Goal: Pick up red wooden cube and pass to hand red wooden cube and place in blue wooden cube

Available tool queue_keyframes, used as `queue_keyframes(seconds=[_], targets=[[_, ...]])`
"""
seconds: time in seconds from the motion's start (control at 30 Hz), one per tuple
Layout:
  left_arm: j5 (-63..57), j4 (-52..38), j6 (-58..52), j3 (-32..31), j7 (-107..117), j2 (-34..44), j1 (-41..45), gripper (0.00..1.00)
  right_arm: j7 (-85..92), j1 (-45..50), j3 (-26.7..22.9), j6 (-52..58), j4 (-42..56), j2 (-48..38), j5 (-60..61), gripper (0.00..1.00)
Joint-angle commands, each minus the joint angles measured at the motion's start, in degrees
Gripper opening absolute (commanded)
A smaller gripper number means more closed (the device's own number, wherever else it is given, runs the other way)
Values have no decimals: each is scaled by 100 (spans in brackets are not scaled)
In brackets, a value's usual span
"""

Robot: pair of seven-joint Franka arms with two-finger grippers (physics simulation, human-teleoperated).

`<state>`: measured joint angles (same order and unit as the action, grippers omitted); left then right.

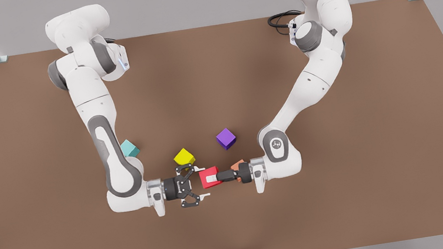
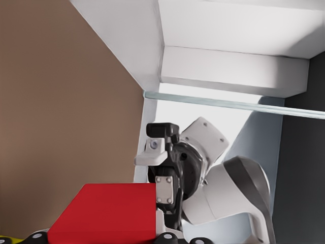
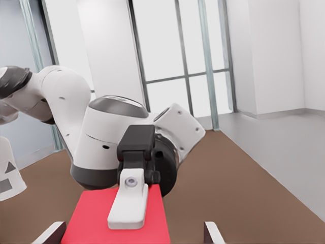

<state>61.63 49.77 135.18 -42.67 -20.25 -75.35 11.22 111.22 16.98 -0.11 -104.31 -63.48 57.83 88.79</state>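
The left hand (image 1: 212,179) grips the red wooden cube (image 1: 207,173) just inside the wide-open right hand (image 1: 202,182); early release or a shallow pinch could drop it onto the counter (image 1: 346,193).

No readable text, labels or numbers on anything.

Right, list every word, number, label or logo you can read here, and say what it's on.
No readable words or numbers anywhere.
Round dark emblem on the left arm's joint: too small to read.
Dark triangular marks on a white part, right wrist view: no letters made out.
Red wooden cube, the left gripper shut on it, and the open right gripper facing it: unmarked.
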Motion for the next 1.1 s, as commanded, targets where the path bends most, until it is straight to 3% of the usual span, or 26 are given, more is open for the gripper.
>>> queue_keyframes(seconds=[0.0,0.47,0.53,0.6,0.63,0.7,0.77,0.8,1.07], targets=[[130,-3,-1,-4,-691,11,3,51,155,16,2,-19,3,27,7,100],[130,-3,79,-13,-691,11,47,51,155,156,19,-133,29,229,226,100],[139,-3,79,-13,-691,3,47,51,155,156,19,-133,29,229,244,89],[139,-3,87,-13,-691,3,47,51,164,156,19,-124,38,229,244,54],[139,-3,79,-13,-691,3,47,54,164,165,19,-124,29,229,244,48],[165,-3,79,-13,-682,3,38,92,155,165,19,-124,29,229,244,43],[165,-3,79,-13,-682,3,38,93,155,165,19,-116,20,229,288,41],[165,-3,79,-13,-682,3,38,100,155,165,19,-116,20,229,288,41],[-54,6,-114,-13,-717,64,-357,100,155,139,2,-98,11,194,288,41]])
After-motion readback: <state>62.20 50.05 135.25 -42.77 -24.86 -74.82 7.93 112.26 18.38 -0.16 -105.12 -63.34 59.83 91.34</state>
